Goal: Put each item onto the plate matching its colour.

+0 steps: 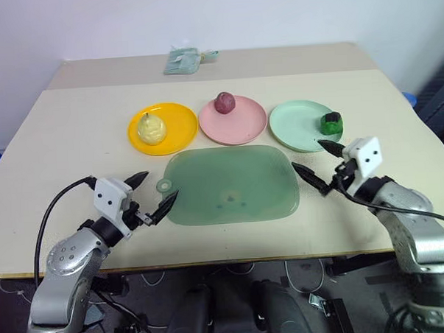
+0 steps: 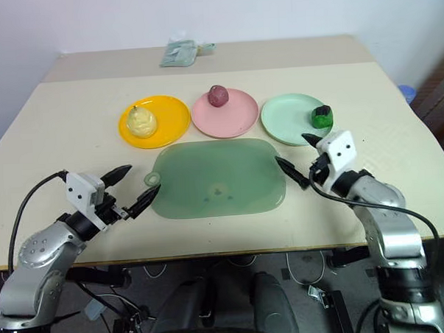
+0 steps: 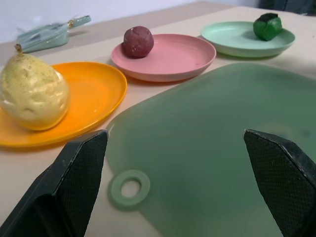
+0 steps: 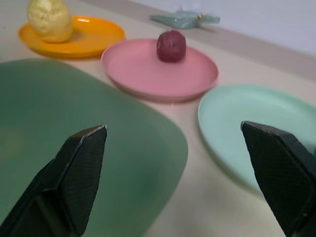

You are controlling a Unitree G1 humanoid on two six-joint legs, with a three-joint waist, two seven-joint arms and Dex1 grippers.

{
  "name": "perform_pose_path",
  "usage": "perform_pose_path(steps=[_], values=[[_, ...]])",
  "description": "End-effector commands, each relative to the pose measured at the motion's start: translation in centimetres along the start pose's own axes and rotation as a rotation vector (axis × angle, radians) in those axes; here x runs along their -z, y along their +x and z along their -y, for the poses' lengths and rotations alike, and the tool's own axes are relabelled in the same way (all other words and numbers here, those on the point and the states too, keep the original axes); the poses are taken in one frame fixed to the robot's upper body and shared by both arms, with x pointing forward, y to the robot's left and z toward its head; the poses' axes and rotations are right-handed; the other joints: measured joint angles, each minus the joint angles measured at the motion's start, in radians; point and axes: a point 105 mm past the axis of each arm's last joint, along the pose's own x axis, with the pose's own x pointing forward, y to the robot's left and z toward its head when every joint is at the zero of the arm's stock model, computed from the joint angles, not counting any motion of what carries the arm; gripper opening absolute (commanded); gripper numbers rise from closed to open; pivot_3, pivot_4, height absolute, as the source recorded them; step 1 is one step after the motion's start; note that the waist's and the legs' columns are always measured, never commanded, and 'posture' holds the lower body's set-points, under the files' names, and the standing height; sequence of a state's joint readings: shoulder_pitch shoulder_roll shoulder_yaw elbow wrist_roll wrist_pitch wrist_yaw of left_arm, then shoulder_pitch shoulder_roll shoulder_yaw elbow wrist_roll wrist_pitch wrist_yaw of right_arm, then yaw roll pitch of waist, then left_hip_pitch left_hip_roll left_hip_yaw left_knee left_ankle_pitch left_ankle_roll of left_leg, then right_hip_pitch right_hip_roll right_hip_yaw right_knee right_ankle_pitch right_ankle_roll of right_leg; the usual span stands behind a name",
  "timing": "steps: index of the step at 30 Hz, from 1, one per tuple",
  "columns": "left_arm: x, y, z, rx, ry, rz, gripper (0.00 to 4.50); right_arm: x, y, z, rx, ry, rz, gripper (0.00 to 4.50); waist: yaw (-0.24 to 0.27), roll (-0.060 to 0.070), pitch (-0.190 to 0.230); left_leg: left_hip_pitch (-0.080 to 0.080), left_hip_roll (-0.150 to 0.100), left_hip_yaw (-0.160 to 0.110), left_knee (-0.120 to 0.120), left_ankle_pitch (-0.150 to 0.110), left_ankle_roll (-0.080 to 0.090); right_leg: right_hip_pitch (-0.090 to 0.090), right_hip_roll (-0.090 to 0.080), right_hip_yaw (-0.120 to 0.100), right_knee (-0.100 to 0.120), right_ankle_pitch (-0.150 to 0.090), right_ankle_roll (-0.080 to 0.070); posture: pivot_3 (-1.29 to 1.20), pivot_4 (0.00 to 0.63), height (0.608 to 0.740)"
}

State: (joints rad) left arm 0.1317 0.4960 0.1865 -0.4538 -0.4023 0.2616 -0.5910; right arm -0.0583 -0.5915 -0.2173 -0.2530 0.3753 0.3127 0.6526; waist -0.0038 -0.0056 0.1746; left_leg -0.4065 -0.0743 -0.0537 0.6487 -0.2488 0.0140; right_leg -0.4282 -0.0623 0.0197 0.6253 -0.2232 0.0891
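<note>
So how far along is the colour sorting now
All three look placed: yellow pear on the orange plate, purple ball on the pink plate, green ball on the mint plate. Both end effectors, left and right, are open and empty. Nothing appears left.

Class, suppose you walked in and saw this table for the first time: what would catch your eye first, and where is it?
Three bright plates in a row: the orange-yellow plate with a pale yellow pear-shaped ball, the pink plate with a maroon ball, the mint green plate with a dark green ball on its rim side. In front lies a translucent green board, flanked by the open left hand and right hand.
</note>
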Motion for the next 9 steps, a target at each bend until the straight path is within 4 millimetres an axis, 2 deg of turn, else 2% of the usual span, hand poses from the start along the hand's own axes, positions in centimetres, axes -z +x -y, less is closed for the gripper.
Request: perform_pose_path(steps=[1, 4, 9], values=[[-1.4, -0.3, -0.5, -0.017, 0.059, 0.049, 4.50, -1.2, -1.4, 0.4, 0.026, -0.005, 0.025, 4.42, 0.008, 0.000, 0.000, 0.000, 0.000, 0.000, 0.000, 0.000, 0.000, 0.000, 0.000, 0.000, 0.000, 0.000, 0.000, 0.00, 0.150, 0.740], [-1.2, -0.2, -0.8, -0.022, 0.063, 0.051, 4.50, -0.6, -2.2, 0.8, 0.052, 0.030, 0.014, 4.42, 0.014, 0.000, 0.000, 0.000, 0.000, 0.000, 0.000, 0.000, 0.000, 0.000, 0.000, 0.000, 0.000, 0.000, 0.000, 0.00, 0.150, 0.740], [-1.2, 0.7, -0.1, 0.009, 0.046, 0.070, 4.50, 0.4, -2.8, 1.3, 0.078, 0.035, -0.005, 4.42, 0.019, 0.000, 0.000, 0.000, 0.000, 0.000, 0.001, 0.000, 0.000, 0.001, 0.000, 0.000, -0.002, 0.000, 0.000, 0.00, 0.150, 0.740]])
